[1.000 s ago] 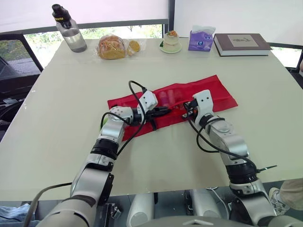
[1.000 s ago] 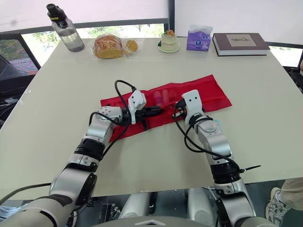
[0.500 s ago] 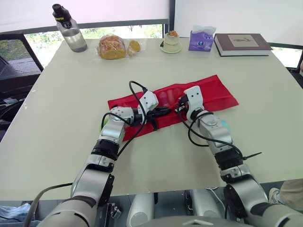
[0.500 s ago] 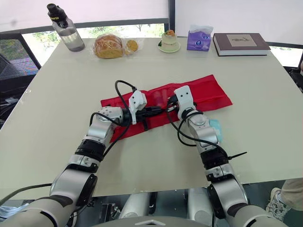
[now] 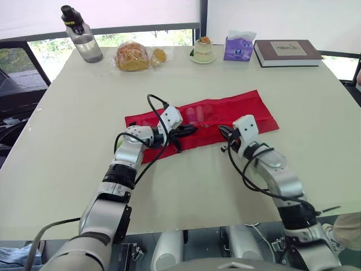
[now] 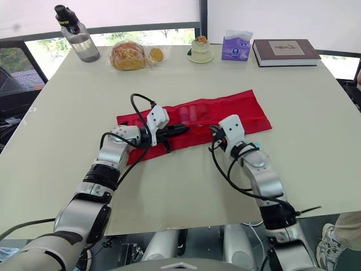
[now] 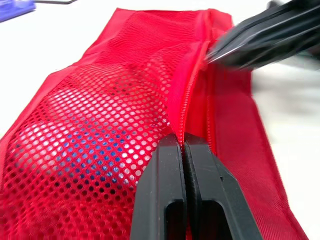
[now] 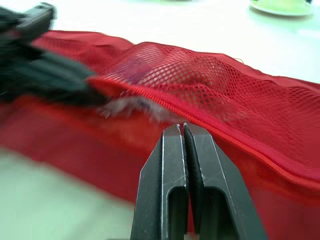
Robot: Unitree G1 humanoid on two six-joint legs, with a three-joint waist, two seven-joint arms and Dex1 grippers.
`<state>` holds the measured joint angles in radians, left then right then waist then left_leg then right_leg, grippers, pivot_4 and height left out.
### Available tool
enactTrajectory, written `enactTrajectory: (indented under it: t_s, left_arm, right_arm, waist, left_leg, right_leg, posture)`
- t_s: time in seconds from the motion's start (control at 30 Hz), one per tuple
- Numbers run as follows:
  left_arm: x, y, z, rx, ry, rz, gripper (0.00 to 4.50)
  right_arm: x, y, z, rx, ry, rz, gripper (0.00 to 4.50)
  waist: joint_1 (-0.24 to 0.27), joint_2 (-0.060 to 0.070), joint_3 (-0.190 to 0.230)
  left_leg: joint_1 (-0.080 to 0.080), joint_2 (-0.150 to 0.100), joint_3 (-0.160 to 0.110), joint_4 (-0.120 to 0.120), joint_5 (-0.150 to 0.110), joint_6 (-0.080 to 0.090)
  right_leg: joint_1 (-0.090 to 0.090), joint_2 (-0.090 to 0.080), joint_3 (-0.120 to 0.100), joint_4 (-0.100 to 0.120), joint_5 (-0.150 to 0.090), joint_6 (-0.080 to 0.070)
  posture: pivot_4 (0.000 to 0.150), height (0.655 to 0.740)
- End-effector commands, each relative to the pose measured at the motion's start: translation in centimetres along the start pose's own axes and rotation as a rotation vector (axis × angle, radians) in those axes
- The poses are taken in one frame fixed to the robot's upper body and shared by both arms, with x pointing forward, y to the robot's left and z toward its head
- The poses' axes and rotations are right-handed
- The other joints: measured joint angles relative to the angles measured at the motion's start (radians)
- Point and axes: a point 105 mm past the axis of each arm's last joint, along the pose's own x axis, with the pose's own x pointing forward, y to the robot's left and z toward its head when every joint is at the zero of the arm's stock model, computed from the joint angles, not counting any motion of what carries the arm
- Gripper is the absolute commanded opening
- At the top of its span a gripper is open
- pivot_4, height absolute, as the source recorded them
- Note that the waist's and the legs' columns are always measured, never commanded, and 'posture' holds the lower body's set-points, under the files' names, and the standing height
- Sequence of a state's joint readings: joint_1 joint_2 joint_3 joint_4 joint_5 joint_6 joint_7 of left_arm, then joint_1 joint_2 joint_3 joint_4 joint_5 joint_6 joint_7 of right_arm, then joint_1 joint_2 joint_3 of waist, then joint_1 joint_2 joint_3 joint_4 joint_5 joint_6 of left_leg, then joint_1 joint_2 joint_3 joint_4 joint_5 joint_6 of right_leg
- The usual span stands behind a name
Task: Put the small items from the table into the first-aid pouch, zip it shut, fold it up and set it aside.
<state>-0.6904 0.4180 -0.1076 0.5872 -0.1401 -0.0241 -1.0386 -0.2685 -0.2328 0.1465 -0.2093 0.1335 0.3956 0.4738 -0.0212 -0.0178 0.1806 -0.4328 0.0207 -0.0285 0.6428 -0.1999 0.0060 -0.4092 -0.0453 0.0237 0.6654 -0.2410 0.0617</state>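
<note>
The left gripper (image 5: 189,129) is clenched on the zip seam (image 7: 186,107) of the red first-aid pouch (image 5: 251,110), which lies flat in the middle of the table (image 5: 62,141), clear of every edge. Small items (image 5: 193,116) show through its mesh, but a teal item still lies outside it by the right arm. Further right, the right gripper (image 5: 224,133) has its fingers pressed together at the same seam, though I cannot tell whether they pinch the pull; zipping seems under way, and folding and setting aside remain.

Pouch (image 5: 225,113) on table (image 5: 67,147) centre; bottle (image 5: 82,37), book (image 5: 287,52) behind.

Pale table (image 5: 67,141) bears red pouch (image 5: 248,113), bottle (image 5: 82,35), book (image 5: 287,52), tissues (image 5: 238,48), perhaps bagged bread (image 5: 134,55).
</note>
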Motion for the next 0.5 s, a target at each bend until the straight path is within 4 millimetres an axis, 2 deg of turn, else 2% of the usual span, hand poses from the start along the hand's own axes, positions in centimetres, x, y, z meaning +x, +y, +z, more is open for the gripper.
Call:
enactTrajectory:
  t_s: [0.03,0.23,0.33,0.4,0.43,0.5]
  left_arm:
    - [-2.0,1.6,0.3,0.012,-0.007,0.075,0.00]
    - [-4.2,2.2,0.0,-0.034,-0.012,0.131,0.00]
    - [-5.2,2.1,-0.3,-0.038,0.006,0.144,0.00]
    - [-5.8,2.1,-0.3,-0.043,0.014,0.157,0.00]
    - [-6.4,2.3,-0.5,-0.052,0.019,0.172,0.00]
    - [-7.4,2.8,-0.8,-0.068,0.031,0.208,0.00]
  right_arm:
    - [-3.6,-0.4,2.7,-0.039,-0.112,0.023,0.12]
    - [-8.2,-1.9,3.1,-0.043,-0.102,0.020,0.12]
    - [-10.2,-2.5,3.5,-0.032,-0.101,0.020,0.89]
    - [-11.1,-2.9,3.9,-0.023,-0.103,0.017,1.95]
    - [-11.9,-3.0,4.0,-0.017,-0.101,0.017,2.25]
    - [-13.3,-3.4,4.3,-0.005,-0.093,0.017,3.29]
  waist:
    - [0.003,0.000,0.000]
    - [0.002,0.000,0.000]
    - [0.003,0.000,0.000]
    - [0.004,0.000,0.000]
    - [0.005,0.000,0.000]
    - [0.007,0.000,0.000]
  left_leg:
    - [0.000,0.000,0.000,0.000,0.000,0.000]
    - [0.001,0.000,0.001,0.000,0.000,0.000]
    - [0.001,0.001,0.001,0.000,0.000,0.000]
    - [0.001,0.001,0.001,0.000,0.000,0.000]
    - [0.001,0.001,0.001,0.000,0.000,0.000]
    - [0.001,0.001,0.001,0.000,0.000,0.000]
  right_leg:
    - [0.000,0.000,0.000,0.000,0.000,0.000]
    - [0.000,0.000,0.001,-0.001,0.000,0.000]
    - [0.000,0.000,0.001,-0.001,0.000,0.000]
    - [0.000,0.000,0.001,-0.001,0.000,0.000]
    - [0.000,0.000,0.001,-0.001,0.000,0.000]
    - [0.001,0.000,0.001,-0.001,0.000,0.000]
  posture:
    - [0.150,0.7400]
    - [0.150,0.7400]
    - [0.150,0.7400]
    - [0.150,0.7400]
    - [0.150,0.7400]
    - [0.150,0.7400]
